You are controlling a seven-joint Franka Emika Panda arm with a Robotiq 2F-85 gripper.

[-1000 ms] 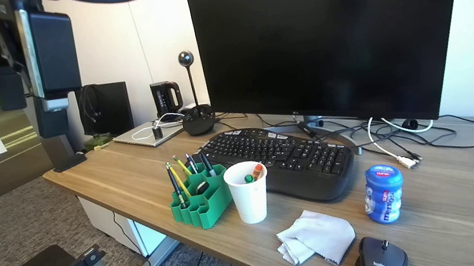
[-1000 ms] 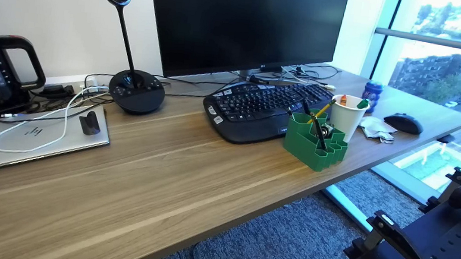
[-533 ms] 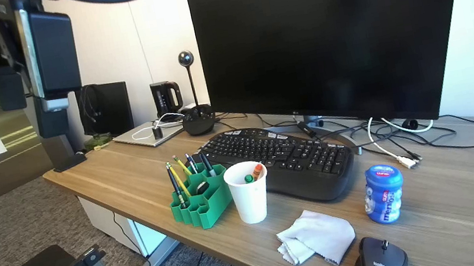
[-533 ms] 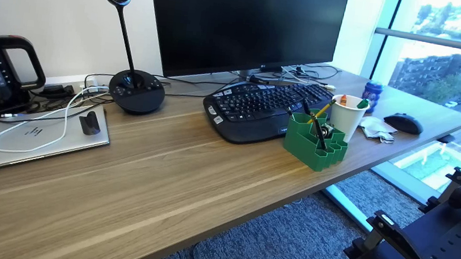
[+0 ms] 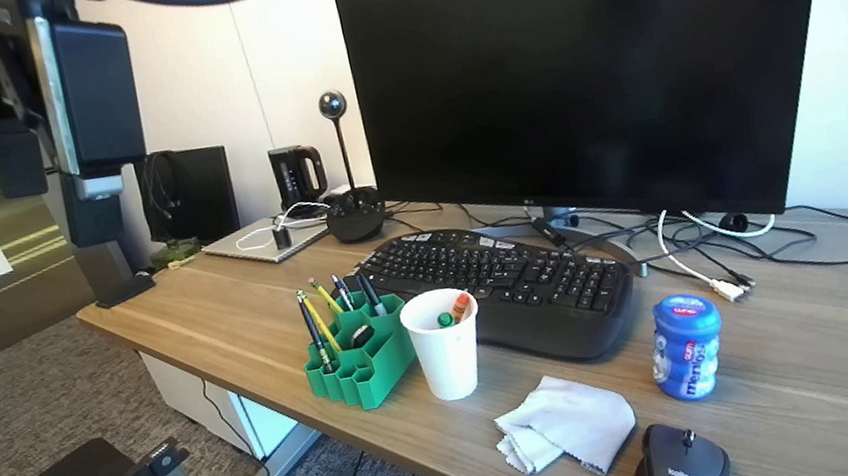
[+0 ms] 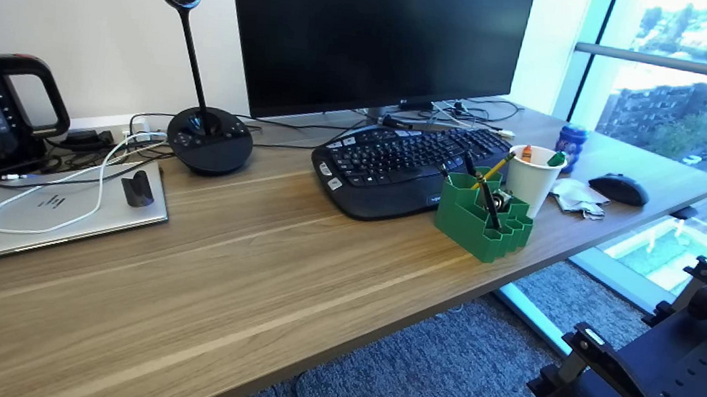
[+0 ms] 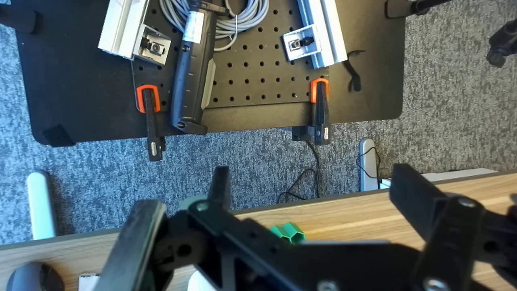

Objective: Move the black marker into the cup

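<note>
The white paper cup (image 5: pixel 444 359) (image 6: pixel 531 179) stands upright on the desk; a green-capped marker and an orange crayon poke from its mouth. Beside it the green organizer (image 5: pixel 382 359) (image 6: pixel 467 221) holds yellow pencils and several dark pens. A thick black pen (image 6: pixel 489 201) leans in its front, a dark one (image 5: pixel 372 297) at its back; which is the black marker I cannot tell. In the wrist view my gripper (image 7: pixel 313 171) is open and holds nothing, with the organizer (image 7: pixel 293 233) mostly hidden below it. An exterior view has the gripper (image 5: pixel 61 208) high above the desk's level, apart from everything.
Behind the organizer and cup lie a black keyboard (image 5: pixel 484 288) and a large monitor (image 5: pixel 576 66). A folded cloth (image 5: pixel 567 425), mouse (image 5: pixel 680 464) and blue gum bottle (image 5: pixel 687 349) are near the cup. The black cart (image 7: pixel 258 115) carries clamps and a tool.
</note>
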